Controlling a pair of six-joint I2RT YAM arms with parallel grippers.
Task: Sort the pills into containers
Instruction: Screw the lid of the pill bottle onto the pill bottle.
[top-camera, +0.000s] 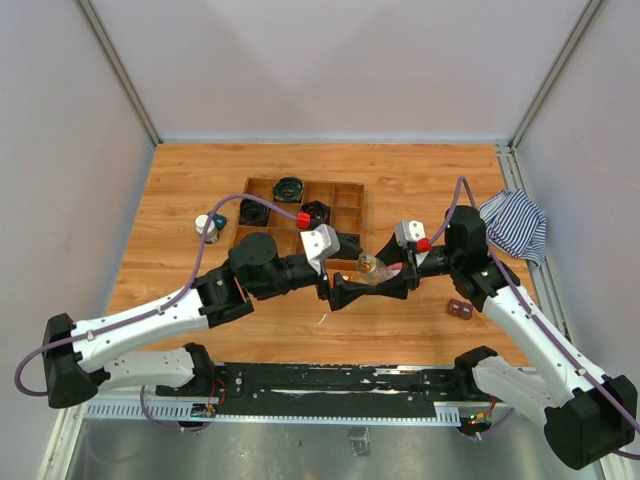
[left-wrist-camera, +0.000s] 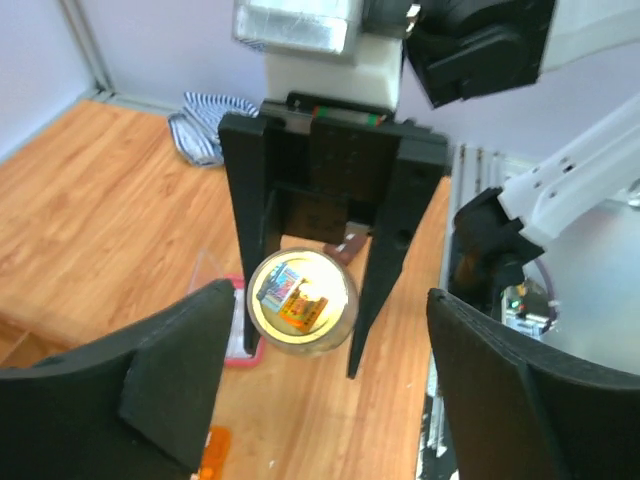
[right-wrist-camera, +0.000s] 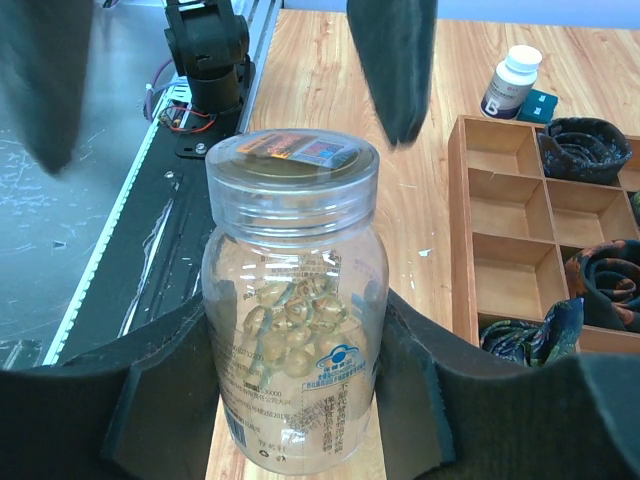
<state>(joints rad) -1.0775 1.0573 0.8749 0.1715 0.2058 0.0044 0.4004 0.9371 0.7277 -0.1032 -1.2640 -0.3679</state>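
Top camera – high behind near edge, looks down on whole table (top-camera: 420, 180). Left wrist: close, faces right edge. Right wrist – closer, faces left edge. All three share clear bottle (top-camera: 369, 266).

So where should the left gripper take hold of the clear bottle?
By its round lid, coming end-on along the axis of the bottle: the right gripper clamps the body, leaving only the lid free, facing the open left gripper.
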